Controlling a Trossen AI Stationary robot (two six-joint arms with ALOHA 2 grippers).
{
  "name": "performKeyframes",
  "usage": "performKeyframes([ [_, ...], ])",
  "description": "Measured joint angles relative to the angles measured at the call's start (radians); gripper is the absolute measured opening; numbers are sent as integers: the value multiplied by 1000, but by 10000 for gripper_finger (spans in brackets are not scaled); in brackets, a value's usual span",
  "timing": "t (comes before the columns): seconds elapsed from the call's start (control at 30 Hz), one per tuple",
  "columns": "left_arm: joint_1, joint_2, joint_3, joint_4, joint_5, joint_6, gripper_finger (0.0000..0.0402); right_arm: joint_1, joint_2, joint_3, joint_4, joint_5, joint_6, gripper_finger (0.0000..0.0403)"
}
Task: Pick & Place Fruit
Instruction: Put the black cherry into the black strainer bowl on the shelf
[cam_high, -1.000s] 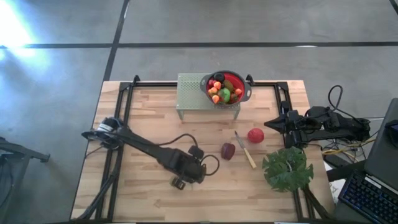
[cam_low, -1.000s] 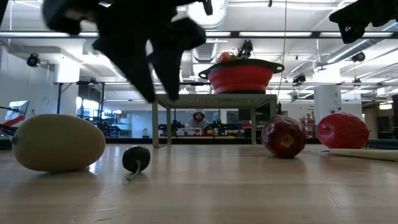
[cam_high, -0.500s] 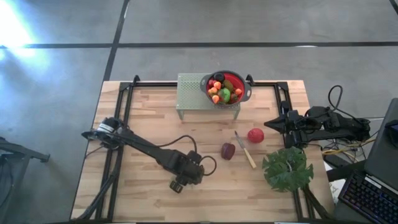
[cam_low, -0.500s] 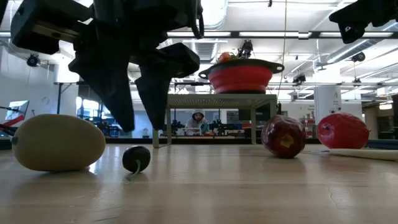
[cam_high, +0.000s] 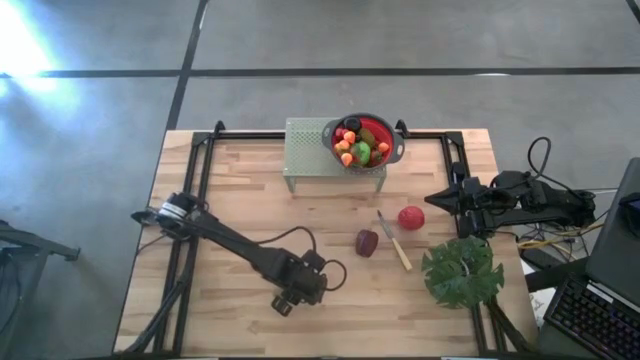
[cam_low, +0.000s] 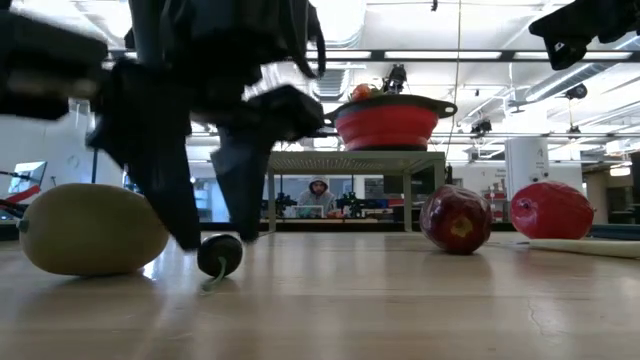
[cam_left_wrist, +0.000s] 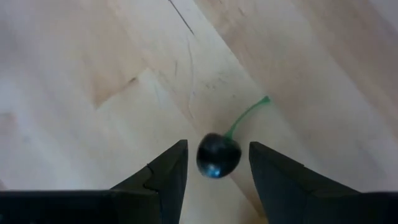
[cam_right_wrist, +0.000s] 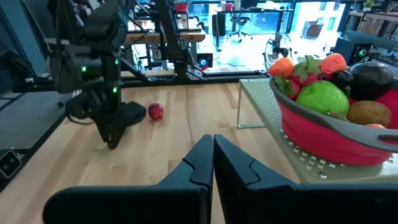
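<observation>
A small dark cherry (cam_left_wrist: 217, 157) with a green stem (cam_left_wrist: 247, 114) lies on the wooden table (cam_high: 230, 200) near its front edge. My left gripper (cam_left_wrist: 217, 145) points steeply down over it, open, with one finger on each side of the cherry (cam_low: 220, 254) and a gap to both. A tan oval fruit (cam_low: 92, 228) lies close by. A maroon fruit (cam_high: 367, 242) and a red apple (cam_high: 410, 217) rest on the table toward the right. My right gripper (cam_right_wrist: 213, 155) waits shut at the right edge (cam_high: 437, 198).
A red bowl (cam_high: 385, 128) full of fruit stands on a perforated metal stand (cam_high: 305, 150) at the far middle. A slim knife (cam_high: 394, 241) lies by the maroon fruit, and a big green leaf (cam_high: 462, 272) sits at the right front. A cable loops beside the left arm.
My left gripper has come down toward the table and tipped more steeply downward, so its fingers now stand on either side of the cherry. The cherry and the other fruits have stayed where they were.
</observation>
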Motion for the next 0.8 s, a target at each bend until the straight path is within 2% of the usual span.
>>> performKeyframes([
  [0.5,-3,41,0,47,0,29,175,0,0,0,-1,0,0,8],
  [0.8,-6,41,0,51,20,18,113,0,0,0,0,0,0,8],
])
